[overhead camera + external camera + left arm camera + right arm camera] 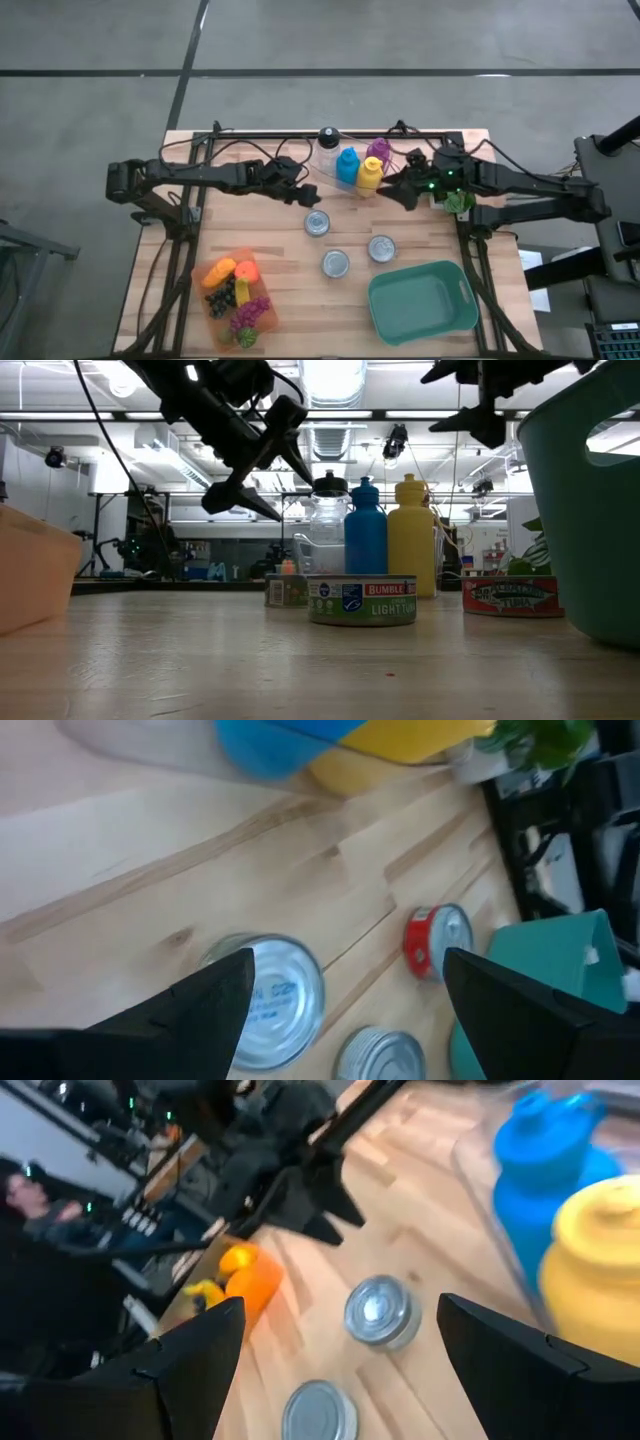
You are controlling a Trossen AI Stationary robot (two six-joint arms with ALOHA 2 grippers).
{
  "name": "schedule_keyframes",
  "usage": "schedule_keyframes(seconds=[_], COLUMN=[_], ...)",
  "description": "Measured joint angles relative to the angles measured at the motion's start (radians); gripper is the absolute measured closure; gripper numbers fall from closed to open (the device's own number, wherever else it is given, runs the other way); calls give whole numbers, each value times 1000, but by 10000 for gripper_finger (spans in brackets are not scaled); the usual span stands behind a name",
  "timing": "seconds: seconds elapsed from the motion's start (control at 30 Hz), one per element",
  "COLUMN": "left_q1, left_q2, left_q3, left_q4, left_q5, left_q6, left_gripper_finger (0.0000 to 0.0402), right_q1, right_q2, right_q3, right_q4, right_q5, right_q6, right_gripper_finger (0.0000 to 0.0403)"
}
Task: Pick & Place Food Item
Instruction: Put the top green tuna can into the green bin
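Wooden worktop (290, 270) carried three tins at its centre, a teal tub (422, 300) at five o'clock and a tray of toy fruit (236, 292) at seven o'clock. Left claw (308, 193) hung wide above the nearest tin (317, 223), holding nothing. Right claw (392, 190) hung wide beside the bottles (358, 168) at twelve o'clock.

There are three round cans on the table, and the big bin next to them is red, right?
Almost. The high view does show three cans on the table, but the bin beside them is teal green, not red. Some red does show on the can labels.
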Motion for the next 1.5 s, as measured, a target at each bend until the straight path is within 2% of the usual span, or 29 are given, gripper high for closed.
schedule_keyframes(seconds=[0.33,0.63,1.23,1.5], left_q1=[-9,-24,-74,-80], left_q2=[0,0,59,64], left_q3=[0,-5,-5,-5], left_q4=[-20,-33,-34,-50], left_q5=[19,19,19,18], left_q6=[9,8,4,19], left_gripper_finger=[74,85,205,288], right_q1=[16,56,67,67], right_q2=[144,251,451,493], right_q3=[0,0,0,0], right_q4=[81,169,194,305], right_q5=[-112,-100,-98,-98], right_q6=[12,8,58,58], right_gripper_finger=[74,74,74,74])
